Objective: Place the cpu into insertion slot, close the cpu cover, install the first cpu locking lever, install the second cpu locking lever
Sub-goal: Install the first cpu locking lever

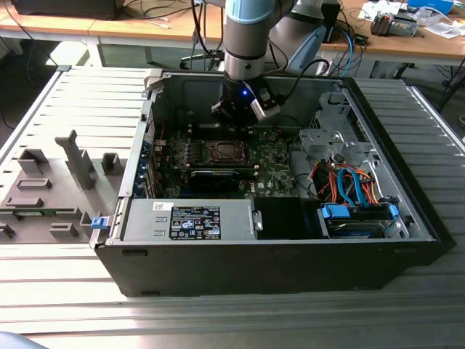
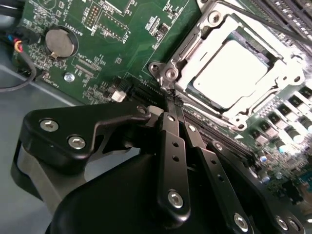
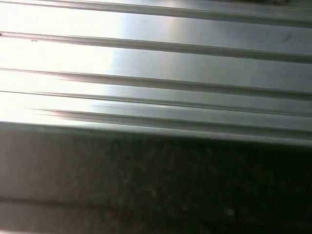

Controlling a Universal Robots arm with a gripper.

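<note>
In the second wrist view the cpu [image 2: 229, 73] already sits flat in the insertion slot [image 2: 265, 108], its pale metal top showing through the window of the cpu cover [image 2: 195, 41], which lies down over it, so the chip is trapped under the frame rather than loose. The gripper [image 2: 171, 103] has its 2 fingers pressed together with nothing visible between them, tips right at the socket's near corner, a narrow shape that looks suited to pushing a thin lever; I cannot pick out either lever for certain. The exterior view places the arm's gripper [image 1: 243, 109] low inside the open computer case [image 1: 276, 273], just behind the socket on the green motherboard [image 1: 272, 156], and shows the socket's metal frame, though small. The first wrist view gives the ribbed metal table [image 3: 156, 58] outside.
</note>
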